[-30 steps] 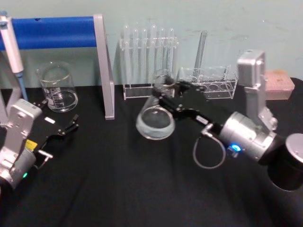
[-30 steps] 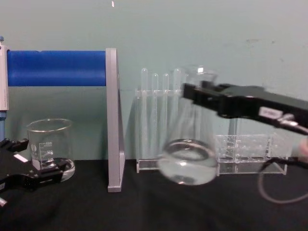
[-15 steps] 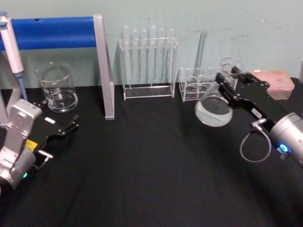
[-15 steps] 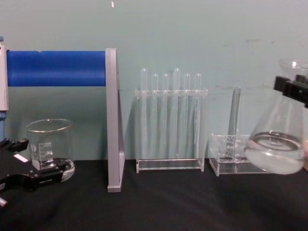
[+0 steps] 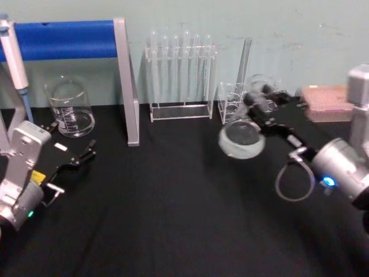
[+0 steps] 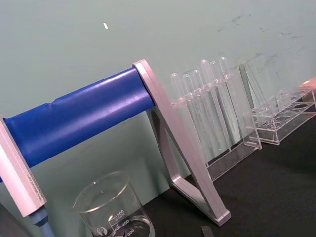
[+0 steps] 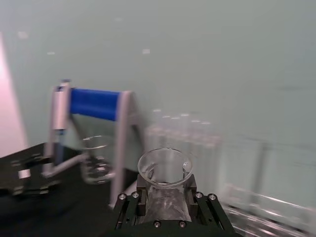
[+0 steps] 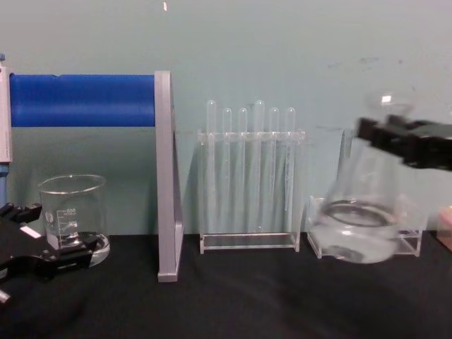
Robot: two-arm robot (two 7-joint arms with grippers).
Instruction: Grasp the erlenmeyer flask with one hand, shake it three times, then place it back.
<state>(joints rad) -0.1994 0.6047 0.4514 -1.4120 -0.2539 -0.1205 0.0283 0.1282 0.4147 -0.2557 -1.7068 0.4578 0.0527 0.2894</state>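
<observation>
Black cloth is covering the desk (image 5: pixel 173 225). At its left side the left end effector (image 5: pixel 78 160) is lying low, fingers spread and empty, near the beaker (image 5: pixel 69 107). Right of the test tube rack (image 5: pixel 181 75), the right end effector (image 5: pixel 260 105), its arm reaching forward, is clamping the erlenmeyer flask (image 5: pixel 242 138) by the neck, tilted above the desk.

The right gripper (image 5: pixel 260 99) has swung the flask (image 5: pixel 242 139) back leftward from the far right, and it now hangs before the small rack (image 5: pixel 232 101).
</observation>
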